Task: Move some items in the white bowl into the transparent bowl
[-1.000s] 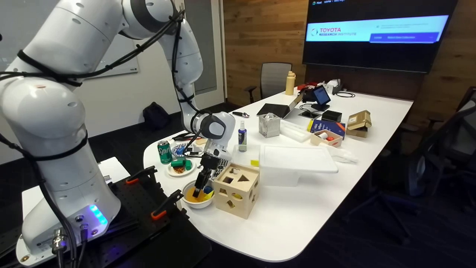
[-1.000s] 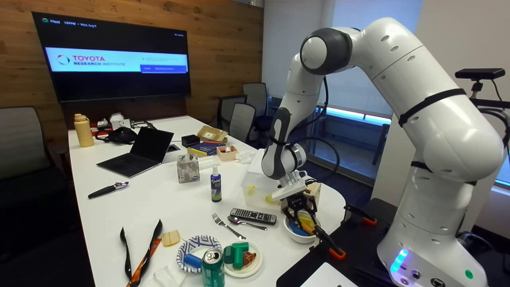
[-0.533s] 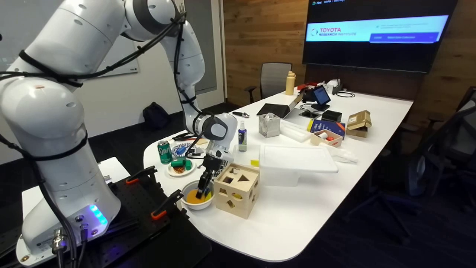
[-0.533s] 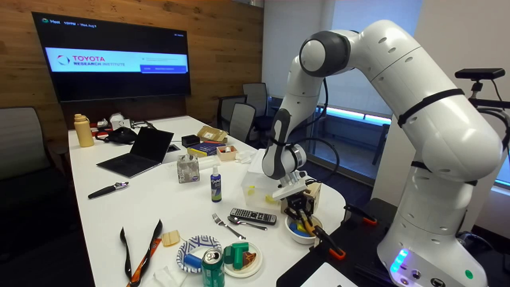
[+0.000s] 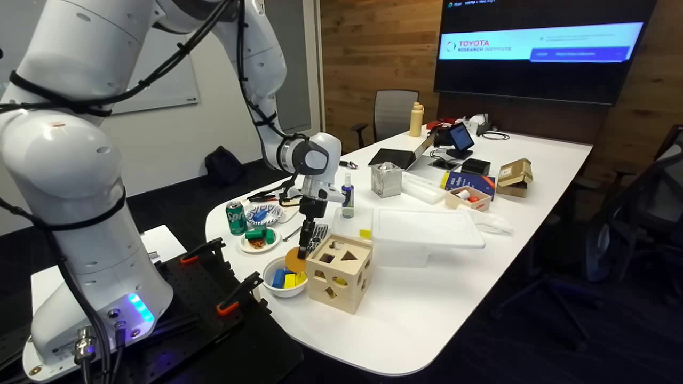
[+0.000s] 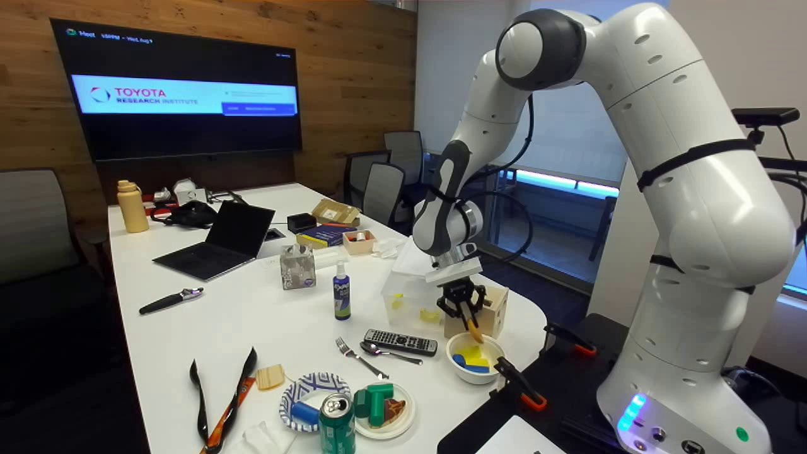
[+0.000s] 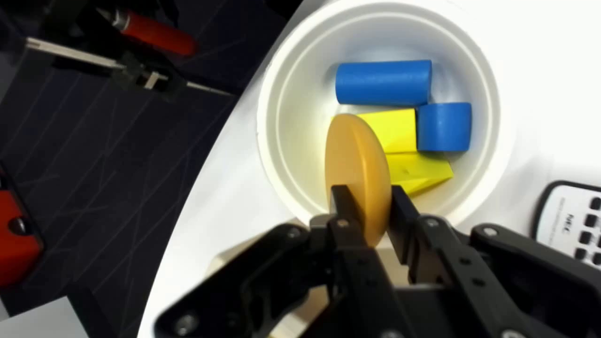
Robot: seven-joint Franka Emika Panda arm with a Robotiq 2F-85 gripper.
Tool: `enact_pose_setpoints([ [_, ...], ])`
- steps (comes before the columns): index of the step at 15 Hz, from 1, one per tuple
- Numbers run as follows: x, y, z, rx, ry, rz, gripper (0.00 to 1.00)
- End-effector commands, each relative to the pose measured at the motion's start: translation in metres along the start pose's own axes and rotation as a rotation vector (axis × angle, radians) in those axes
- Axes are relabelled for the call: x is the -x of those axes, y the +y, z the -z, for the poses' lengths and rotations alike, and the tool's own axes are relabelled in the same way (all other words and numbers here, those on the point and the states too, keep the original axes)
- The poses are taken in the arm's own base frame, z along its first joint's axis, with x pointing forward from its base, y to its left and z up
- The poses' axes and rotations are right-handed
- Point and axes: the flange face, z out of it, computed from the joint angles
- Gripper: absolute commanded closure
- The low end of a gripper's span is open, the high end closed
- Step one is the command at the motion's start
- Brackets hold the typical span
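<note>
My gripper is shut on a round orange piece, one finger on each flat face. In both exterior views this orange piece hangs on edge over the rim of the white bowl. Inside the white bowl, the wrist view shows two blue pieces and two yellow pieces; the orange piece covers part of the yellow. The transparent bowl looks like the clear box-shaped tub behind the wooden cube, with yellow showing through its wall. A whitish lid covers part of its top.
A wooden shape-sorter cube stands close beside the white bowl, between it and the tub. A remote, spoon and fork lie nearby. Black clamps grip the near edge. A spray bottle stands farther back.
The jaws stood open around the orange piece in the bowl, then closed on it. Since then the gripper has risen with it, out of the bowl and toward the cube and tub.
</note>
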Motion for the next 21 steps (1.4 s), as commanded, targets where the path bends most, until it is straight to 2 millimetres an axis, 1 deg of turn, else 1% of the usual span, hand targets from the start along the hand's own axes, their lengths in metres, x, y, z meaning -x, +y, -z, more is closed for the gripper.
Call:
enact_pose_setpoints([
  [1,0.027,0.019,0.065,-0.071,0.145,0.081,0.94],
  [2,0.029,0.020,0.081,-0.089,0.193,0.107,0.94],
  [4,0.028,0.015,0.110,-0.099,0.305,0.155,0.94],
  [5,0.026,0.013,0.122,-0.106,0.362,0.181,0.94],
  [7,0.018,0.005,0.137,-0.139,0.474,0.239,0.94],
  [9,0.007,-0.005,0.141,-0.198,0.577,0.301,0.94],
  [11,-0.006,-0.014,0.139,-0.274,0.644,0.348,0.94],
  [14,-0.020,-0.018,0.132,-0.341,0.690,0.362,0.94],
  [15,-0.021,-0.018,0.129,-0.360,0.697,0.366,0.52],
  [16,-0.023,-0.018,0.126,-0.372,0.702,0.364,0.51],
  [18,-0.023,-0.014,0.122,-0.398,0.713,0.362,0.38],
  [19,-0.022,-0.012,0.121,-0.410,0.716,0.363,0.29],
  [21,-0.016,-0.009,0.122,-0.422,0.699,0.374,0.14],
])
